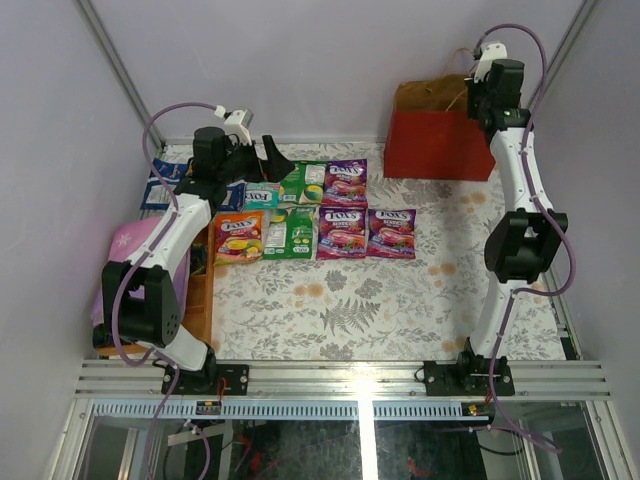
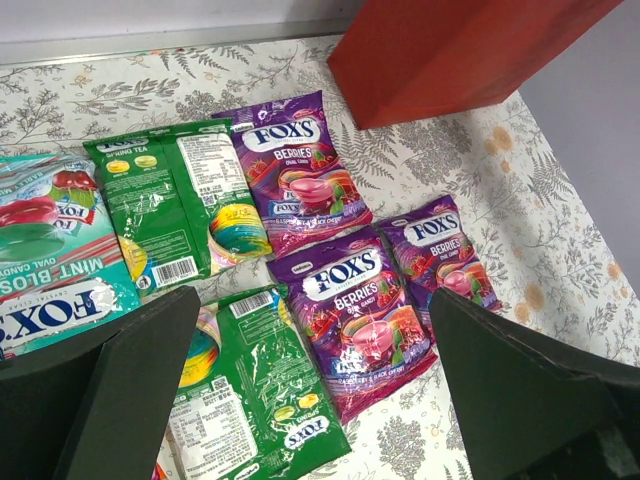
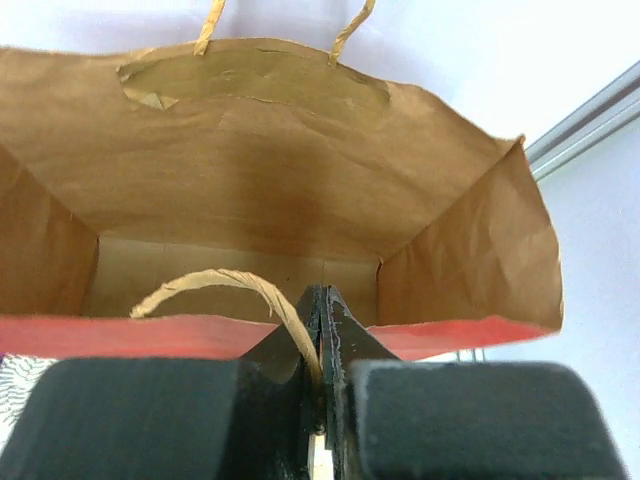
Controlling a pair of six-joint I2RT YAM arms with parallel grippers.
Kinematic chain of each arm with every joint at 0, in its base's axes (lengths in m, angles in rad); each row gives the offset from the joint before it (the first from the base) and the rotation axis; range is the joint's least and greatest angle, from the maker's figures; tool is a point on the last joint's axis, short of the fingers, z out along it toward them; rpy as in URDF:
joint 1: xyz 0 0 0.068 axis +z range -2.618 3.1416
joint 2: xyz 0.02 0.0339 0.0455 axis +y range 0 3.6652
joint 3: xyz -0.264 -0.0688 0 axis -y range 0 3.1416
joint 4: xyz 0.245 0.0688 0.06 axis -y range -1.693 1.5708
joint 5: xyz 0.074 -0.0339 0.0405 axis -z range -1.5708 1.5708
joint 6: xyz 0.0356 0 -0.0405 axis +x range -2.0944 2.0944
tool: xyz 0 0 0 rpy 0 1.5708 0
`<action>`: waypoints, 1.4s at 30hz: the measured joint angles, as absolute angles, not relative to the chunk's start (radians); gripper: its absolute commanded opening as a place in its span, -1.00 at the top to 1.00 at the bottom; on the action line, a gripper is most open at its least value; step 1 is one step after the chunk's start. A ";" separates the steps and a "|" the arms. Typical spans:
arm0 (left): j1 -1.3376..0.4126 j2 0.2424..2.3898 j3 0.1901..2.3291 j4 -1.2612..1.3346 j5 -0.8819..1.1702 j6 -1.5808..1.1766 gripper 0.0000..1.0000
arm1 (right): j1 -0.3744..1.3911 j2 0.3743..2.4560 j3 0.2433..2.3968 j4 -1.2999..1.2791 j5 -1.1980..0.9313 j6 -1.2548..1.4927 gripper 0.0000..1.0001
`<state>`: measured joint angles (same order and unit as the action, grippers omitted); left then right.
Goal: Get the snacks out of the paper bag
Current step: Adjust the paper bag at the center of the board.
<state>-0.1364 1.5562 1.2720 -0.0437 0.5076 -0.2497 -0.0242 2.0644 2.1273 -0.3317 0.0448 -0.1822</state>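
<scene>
The red paper bag (image 1: 440,145) stands upright at the back right, and its corner (image 2: 450,50) shows in the left wrist view. My right gripper (image 3: 322,300) is at its near rim, shut on the near twine handle (image 3: 215,280). The bag's brown inside (image 3: 250,180) shows no packet. The snacks lie flat in rows at the left: purple packets (image 1: 345,180) (image 2: 360,310), green ones (image 1: 290,232) (image 2: 175,200), an orange one (image 1: 238,237) and a teal one (image 2: 50,270). My left gripper (image 2: 312,300) hovers open above them, holding nothing.
Blue-and-white packs (image 1: 160,185) lie at the far left behind the left arm. A pink cloth (image 1: 130,245) and an orange-brown wooden tray (image 1: 200,300) sit along the left edge. Metal rails (image 1: 340,375) bound the floral table at the front.
</scene>
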 measured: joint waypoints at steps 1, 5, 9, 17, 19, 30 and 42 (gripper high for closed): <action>-0.136 1.560 1.272 -0.044 0.508 -0.250 -0.99 | -0.031 2.064 2.127 -0.332 0.045 -0.179 1.00; -0.136 1.569 1.272 -0.044 0.508 -0.250 -0.99 | -0.034 2.038 2.086 -0.323 0.041 -0.151 1.00; -0.136 1.570 1.272 -0.042 0.506 -0.251 -0.99 | -0.028 1.963 1.987 -0.307 0.024 -0.103 1.00; -0.136 1.565 1.271 -0.039 0.486 -0.257 -0.99 | -0.027 1.855 1.883 -0.284 -0.019 -0.030 1.00; -0.136 1.564 1.271 -0.039 0.485 -0.257 -0.99 | -0.027 1.840 1.863 -0.279 -0.019 -0.023 1.00; -0.136 1.544 1.259 -0.037 0.466 -0.268 -0.99 | -0.027 1.769 1.801 -0.279 -0.022 -0.010 1.00; -0.110 1.499 1.193 0.011 0.420 -0.310 -0.99 | -0.027 1.729 1.774 -0.279 -0.044 -0.002 1.00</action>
